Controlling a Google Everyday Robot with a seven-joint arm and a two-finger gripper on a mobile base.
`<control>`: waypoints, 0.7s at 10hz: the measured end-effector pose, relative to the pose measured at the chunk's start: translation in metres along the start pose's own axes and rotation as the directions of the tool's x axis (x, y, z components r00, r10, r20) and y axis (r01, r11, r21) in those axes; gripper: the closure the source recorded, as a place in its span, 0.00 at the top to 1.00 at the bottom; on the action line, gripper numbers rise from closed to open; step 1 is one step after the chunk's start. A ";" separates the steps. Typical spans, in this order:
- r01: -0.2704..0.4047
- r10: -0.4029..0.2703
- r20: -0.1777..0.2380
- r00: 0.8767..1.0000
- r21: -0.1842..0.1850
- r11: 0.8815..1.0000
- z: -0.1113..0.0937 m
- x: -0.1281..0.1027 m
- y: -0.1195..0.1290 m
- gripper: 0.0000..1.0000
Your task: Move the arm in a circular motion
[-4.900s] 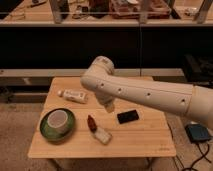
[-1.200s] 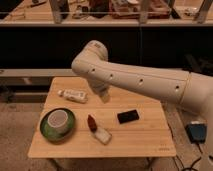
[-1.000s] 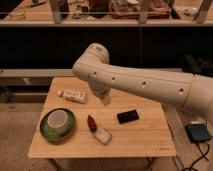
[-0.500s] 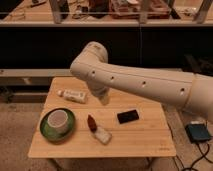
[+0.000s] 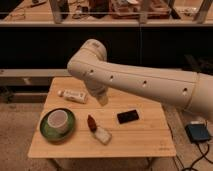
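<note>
1. My arm (image 5: 145,82) comes in from the right edge, runs up and left over the table (image 5: 150,142) to a rounded joint, then bends down into a short stubby end.
2. My gripper (image 5: 102,98) is that stubby end. It points down over the rear middle of the table.
3. From this side I cannot make out how wide the gripper stands, or whether it grips anything.
4. Just left of the gripper, a white tube (image 5: 72,95) lies on its side near the table's back left.
5. Further left and nearer the front sits a green plate (image 5: 45,132), with a white cup (image 5: 57,119) standing on it.
6. In front of the gripper, slightly left, lies a small dark red thing (image 5: 92,122). A white lump (image 5: 103,135) lies just beside its near end.
7. In front and to the right of the gripper lies a flat black slab (image 5: 128,116), apart from the other things.
8. Well to the right, on the floor below my arm, is a dark box (image 5: 198,133) with a cable.
</note>
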 end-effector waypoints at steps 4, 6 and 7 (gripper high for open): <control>0.014 -0.017 -0.133 0.991 -0.027 1.000 0.034 -0.015 0.041 0.00; -0.009 -0.002 -0.193 0.981 -0.055 0.998 0.060 -0.035 0.061 0.00; -0.019 0.004 -0.222 0.975 -0.064 0.998 0.070 -0.041 0.067 0.00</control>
